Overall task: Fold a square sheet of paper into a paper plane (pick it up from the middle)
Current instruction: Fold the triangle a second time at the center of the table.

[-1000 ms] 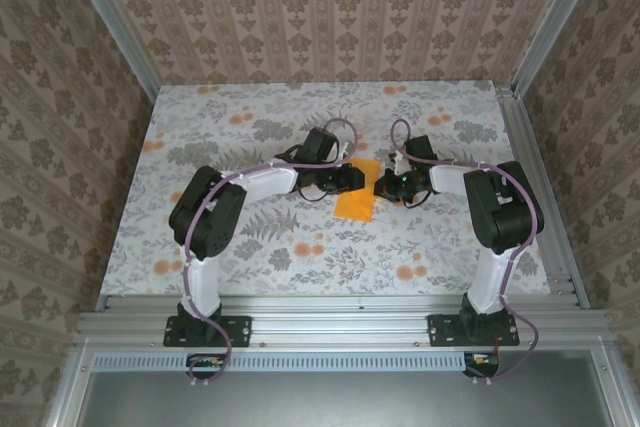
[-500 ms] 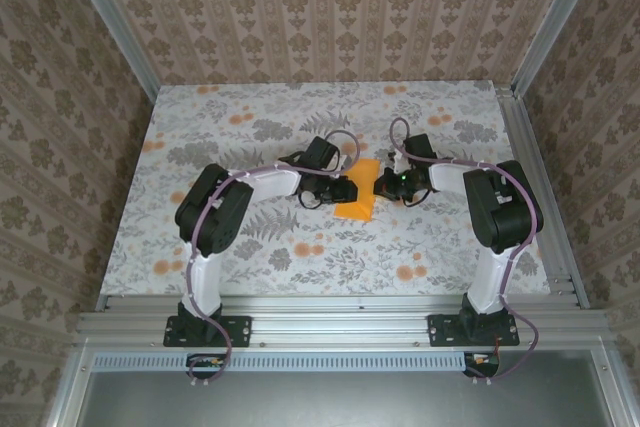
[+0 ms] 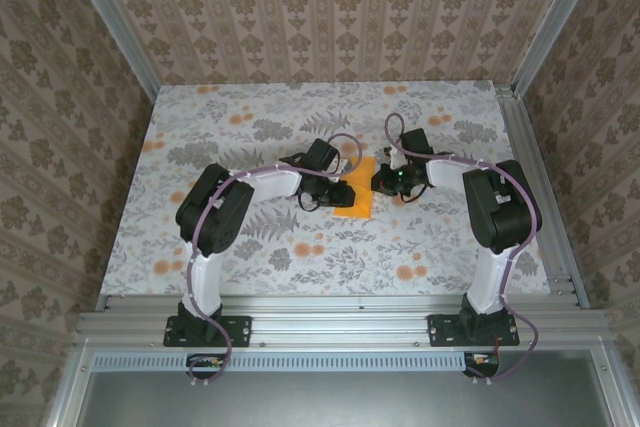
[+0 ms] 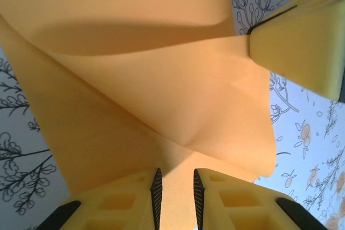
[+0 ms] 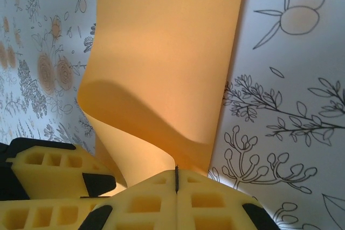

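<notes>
The orange paper sheet (image 3: 357,201) lies near the middle of the flower-printed table (image 3: 250,247), between the two grippers. It is not flat: it is creased into a smaller shape, and one layer curves up from the surface.

The left gripper (image 3: 344,194) is at the left side of the sheet. In the left wrist view its two yellow fingers (image 4: 116,203) stand a little apart, with a narrow gap between the black pads. The orange paper (image 4: 161,100) runs into this gap. Whether the pads touch the paper, I cannot tell.

The right gripper (image 3: 384,183) is at the far right part of the sheet. In the right wrist view its jaws are pressed together – only a thin dark line divides them – and the lower edge of the paper (image 5: 161,68) goes in between them, so they are clamped on the sheet. Above the jaws the paper bends in a soft roll and then spreads out over the table.

In the left wrist view a corner of the sheet goes into the right gripper's yellow finger (image 4: 302,41) – upper right of that picture.
</notes>
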Controlling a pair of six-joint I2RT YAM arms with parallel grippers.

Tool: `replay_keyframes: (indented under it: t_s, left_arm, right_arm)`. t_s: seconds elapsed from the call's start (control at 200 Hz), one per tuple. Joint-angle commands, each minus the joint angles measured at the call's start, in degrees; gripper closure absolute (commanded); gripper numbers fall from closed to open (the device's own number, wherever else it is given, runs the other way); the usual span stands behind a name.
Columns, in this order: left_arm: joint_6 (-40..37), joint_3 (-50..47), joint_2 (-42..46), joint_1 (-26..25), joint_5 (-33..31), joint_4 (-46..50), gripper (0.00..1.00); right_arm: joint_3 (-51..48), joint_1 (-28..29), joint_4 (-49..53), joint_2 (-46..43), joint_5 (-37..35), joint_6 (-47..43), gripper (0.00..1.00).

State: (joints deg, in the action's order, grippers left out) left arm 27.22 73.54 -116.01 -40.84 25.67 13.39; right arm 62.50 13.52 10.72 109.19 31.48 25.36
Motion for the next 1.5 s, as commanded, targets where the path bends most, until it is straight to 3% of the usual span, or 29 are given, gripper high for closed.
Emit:
replay_keyframes:
  t_s: [0.0, 0.38, 0.775, 1.495]
  left_arm:
    - [-2.74, 0.27, -1.14, -0.30, 0.24, 1.81, 0.75]
    - [-5.78, 0.64, -2.19, -0.72, -0.43, 4.43, 0.75]
    - [-11.71, 0.99, -3.00, -1.61, -5.15, 9.99, 0.76]
    - [-13.93, 0.58, -3.91, -1.61, -5.51, 11.31, 0.76]
  right_arm:
    - [1.78, 0.57, 2.42, 1.88, -1.22, -1.66, 0.99]
    - [3.68, 1.20, 3.78, 2.52, -1.91, -3.37, 0.99]
    - [5.16, 1.91, 4.13, 2.89, -1.67, -4.60, 0.99]
    - [7.73, 1.84, 5.67, 6.61, -3.55, -6.14, 0.99]
